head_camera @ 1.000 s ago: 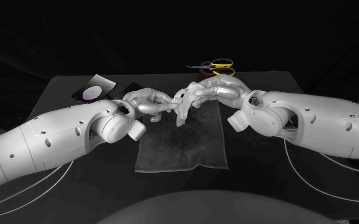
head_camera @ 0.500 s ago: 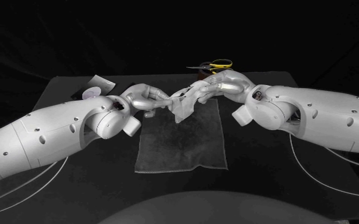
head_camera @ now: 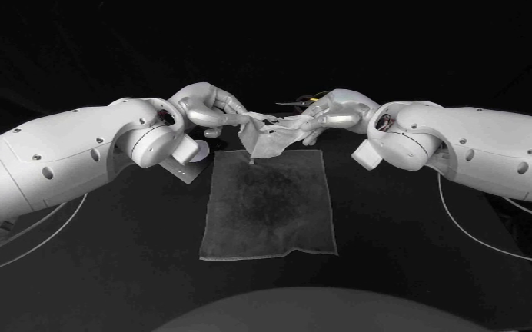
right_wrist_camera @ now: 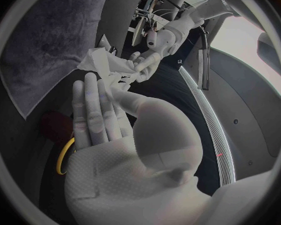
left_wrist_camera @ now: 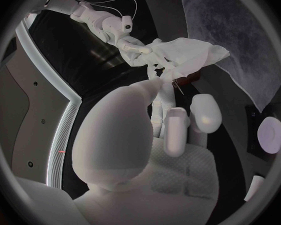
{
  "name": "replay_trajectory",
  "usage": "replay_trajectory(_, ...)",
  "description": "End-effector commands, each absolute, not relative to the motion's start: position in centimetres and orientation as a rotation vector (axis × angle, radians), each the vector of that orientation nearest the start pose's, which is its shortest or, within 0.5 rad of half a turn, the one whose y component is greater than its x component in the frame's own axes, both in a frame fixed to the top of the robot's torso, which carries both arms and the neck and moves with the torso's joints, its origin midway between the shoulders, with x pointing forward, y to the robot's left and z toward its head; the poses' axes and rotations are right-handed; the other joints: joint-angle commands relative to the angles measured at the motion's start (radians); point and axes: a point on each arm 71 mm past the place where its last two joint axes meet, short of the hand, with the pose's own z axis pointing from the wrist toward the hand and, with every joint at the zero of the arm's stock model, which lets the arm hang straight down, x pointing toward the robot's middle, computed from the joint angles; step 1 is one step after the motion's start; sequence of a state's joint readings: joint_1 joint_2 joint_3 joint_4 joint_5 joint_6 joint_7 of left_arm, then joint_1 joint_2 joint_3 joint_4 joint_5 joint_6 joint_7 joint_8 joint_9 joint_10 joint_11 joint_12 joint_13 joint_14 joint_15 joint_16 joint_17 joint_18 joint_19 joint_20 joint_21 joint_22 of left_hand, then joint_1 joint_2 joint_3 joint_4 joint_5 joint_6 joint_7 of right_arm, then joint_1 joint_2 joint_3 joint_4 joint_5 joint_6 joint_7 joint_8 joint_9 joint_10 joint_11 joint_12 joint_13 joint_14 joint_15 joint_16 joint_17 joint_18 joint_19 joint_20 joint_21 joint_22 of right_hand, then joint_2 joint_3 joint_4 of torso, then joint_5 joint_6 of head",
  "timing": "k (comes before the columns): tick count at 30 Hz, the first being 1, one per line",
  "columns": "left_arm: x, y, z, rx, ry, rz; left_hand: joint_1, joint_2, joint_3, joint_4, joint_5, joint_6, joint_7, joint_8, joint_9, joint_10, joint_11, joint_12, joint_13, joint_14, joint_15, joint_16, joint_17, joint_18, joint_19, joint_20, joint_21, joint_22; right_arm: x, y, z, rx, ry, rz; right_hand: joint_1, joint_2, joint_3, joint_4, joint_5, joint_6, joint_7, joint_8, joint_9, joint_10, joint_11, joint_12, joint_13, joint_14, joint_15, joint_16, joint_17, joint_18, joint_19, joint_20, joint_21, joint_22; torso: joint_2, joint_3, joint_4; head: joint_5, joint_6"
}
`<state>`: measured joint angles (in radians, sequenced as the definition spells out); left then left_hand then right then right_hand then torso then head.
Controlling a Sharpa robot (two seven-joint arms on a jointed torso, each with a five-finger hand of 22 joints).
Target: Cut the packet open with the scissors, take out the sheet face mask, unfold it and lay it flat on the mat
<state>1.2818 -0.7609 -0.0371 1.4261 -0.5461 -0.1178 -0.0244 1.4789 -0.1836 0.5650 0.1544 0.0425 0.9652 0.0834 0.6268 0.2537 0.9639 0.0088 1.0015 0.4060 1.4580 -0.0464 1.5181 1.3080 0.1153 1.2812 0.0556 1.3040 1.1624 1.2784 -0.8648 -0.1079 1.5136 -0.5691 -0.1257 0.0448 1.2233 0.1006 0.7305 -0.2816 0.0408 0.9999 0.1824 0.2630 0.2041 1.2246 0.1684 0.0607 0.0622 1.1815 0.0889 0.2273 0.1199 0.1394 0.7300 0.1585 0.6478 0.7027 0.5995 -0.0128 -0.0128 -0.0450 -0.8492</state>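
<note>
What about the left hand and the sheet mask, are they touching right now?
Touching. The right wrist view shows the left hand pinching an edge of the crumpled sheet mask; the head view agrees.

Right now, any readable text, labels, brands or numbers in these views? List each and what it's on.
No text can be read in any view.
On the packet: a pale round patch; any print is too blurred to read.
On the sheet mask: blank, no lettering.
On the scissors: no marking shows on the yellow handle.
</note>
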Motion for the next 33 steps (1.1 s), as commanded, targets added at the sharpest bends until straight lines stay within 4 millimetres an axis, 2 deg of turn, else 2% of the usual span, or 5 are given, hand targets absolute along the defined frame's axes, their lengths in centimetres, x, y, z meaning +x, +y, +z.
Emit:
replay_trajectory(1,51.5,18.0,-16.1,-0.468,1.96,-1.136,-0.009,0.001,0.005,0.001,0.007,0.004,0.003,0.005,0.016,0.007,0.0,0.002,0.001,0.018,-0.001,0.005,0.039,-0.016,0.008,-0.001,0.006,0.001,48.9,-20.8,-18.1,0.411,1.957,1.084,0.005,-0.007,0.011,-0.007,0.007,0.009,0.001,0.004,0.001,0.065,-0.055,0.003,0.001,0.016,-0.022,-0.002,0.001,0.036,0.008,0.001,0.007,0.001,0.002,-0.0002,0.0004,-0.001,0.004)
replay_trajectory(20,54.1,19.0,-13.4,-0.247,1.919,-0.939,-0.024,-0.006,0.025,-0.015,0.007,0.006,0.004,0.006,0.019,0.01,0.0,0.004,0.001,0.026,-0.001,0.009,0.055,-0.019,0.019,-0.001,0.016,0.016,51.0,-20.6,-13.2,0.148,1.899,0.931,0.013,-0.021,0.019,-0.008,0.007,0.015,-0.002,0.007,0.004,0.073,-0.058,0.003,0.001,0.023,-0.026,-0.003,0.006,0.04,0.007,-0.001,0.017,0.007,-0.001,-0.0002,0.0006,0.002,0.018)
replay_trajectory(24,54.4,19.0,-13.1,-0.215,1.905,-0.911,-0.026,-0.006,0.027,-0.017,0.006,0.007,0.003,0.007,0.019,0.011,0.0,0.004,0.001,0.027,-0.001,0.01,0.058,-0.019,0.02,-0.001,0.017,0.018,51.7,-20.6,-11.9,0.087,1.913,0.881,0.014,-0.023,0.019,-0.009,0.007,0.016,-0.002,0.007,0.004,0.074,-0.058,0.003,0.001,0.023,-0.026,-0.003,0.006,0.04,0.007,-0.002,0.018,0.007,-0.001,-0.0018,0.0003,0.0,0.025)
replay_trajectory(28,54.7,19.0,-12.9,-0.204,1.881,-0.903,-0.027,-0.006,0.028,-0.018,0.006,0.007,0.003,0.007,0.019,0.013,0.0,0.005,0.001,0.029,-0.001,0.011,0.061,-0.02,0.022,0.0,0.02,0.022,52.1,-20.3,-11.2,0.03,1.927,0.835,0.016,-0.026,0.02,-0.009,0.007,0.016,-0.002,0.007,0.004,0.075,-0.059,0.003,0.001,0.024,-0.026,-0.003,0.007,0.04,0.006,-0.002,0.02,0.008,-0.001,-0.003,-0.0005,0.001,0.029)
replay_trajectory(33,55.1,18.7,-12.2,-0.202,1.839,-0.905,-0.034,-0.007,0.037,-0.024,0.007,0.007,0.002,0.007,0.021,0.019,0.0,0.007,0.001,0.033,-0.001,0.013,0.07,-0.023,0.031,0.0,0.028,0.035,52.3,-19.5,-10.8,-0.033,1.929,0.783,0.016,-0.027,0.02,-0.008,0.007,0.017,-0.002,0.007,0.004,0.075,-0.059,0.002,0.001,0.024,-0.026,-0.004,0.007,0.04,0.006,-0.002,0.02,0.008,-0.003,-0.0019,0.0008,0.005,0.03)
